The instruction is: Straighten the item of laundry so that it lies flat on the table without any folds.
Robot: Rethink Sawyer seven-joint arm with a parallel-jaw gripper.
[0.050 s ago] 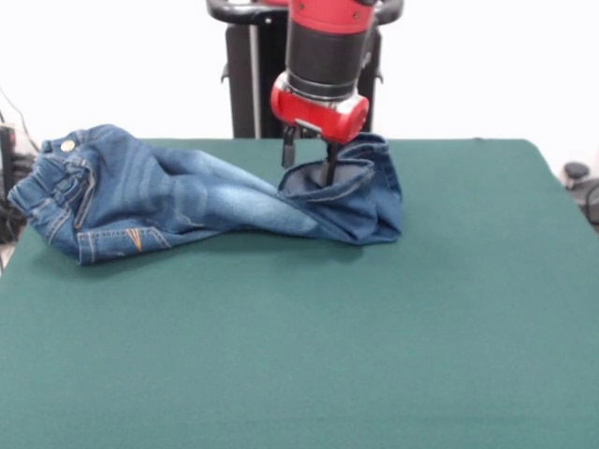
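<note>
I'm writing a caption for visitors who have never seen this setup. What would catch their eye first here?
First, the red and black arm dropping from the top centre, its pincer down at the folded-over leg ends of the jeans. Next, the jeans themselves, rumpled along the far side of the green table, waistband and metal button at the left edge.

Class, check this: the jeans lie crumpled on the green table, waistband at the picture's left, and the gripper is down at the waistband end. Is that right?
Not quite. The front view shows the gripper down at the leg-opening end of the jeans, at their right, not at the waistband. The rest holds: the jeans lie crumpled on the green table, waistband at the picture's left.
</note>
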